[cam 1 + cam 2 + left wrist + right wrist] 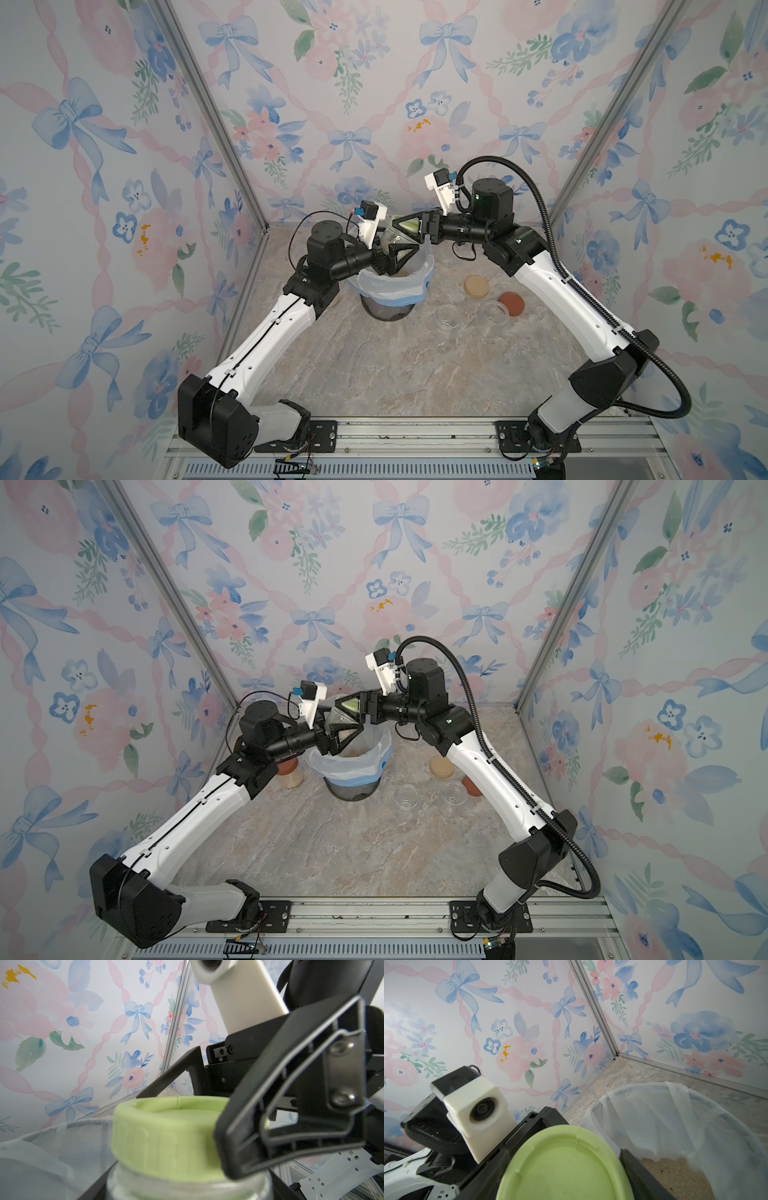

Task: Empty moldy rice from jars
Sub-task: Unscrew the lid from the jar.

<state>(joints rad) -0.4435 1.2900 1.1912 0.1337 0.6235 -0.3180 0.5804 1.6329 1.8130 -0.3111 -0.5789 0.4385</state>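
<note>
A glass jar (187,1186) with a pale green lid (166,1138) hangs over the lined bin (390,286). My left gripper (397,246) is shut on the jar's glass body, and my right gripper (405,226) is shut on the lid (566,1167) from the other side. Moldy rice (675,1176) lies tan and grainy in the bin's white liner (675,1115). Two open, empty jars (451,318) (494,313) stand to the right of the bin. Behind my left arm stands another jar (289,773), rust-red lidded and holding rice. What the held jar contains is hidden.
A beige lid (477,286) and a rust-red lid (512,303) lie on the marbled table (395,374) behind the empty jars. Floral walls close in the back and both sides. A metal rail (415,432) runs along the front edge.
</note>
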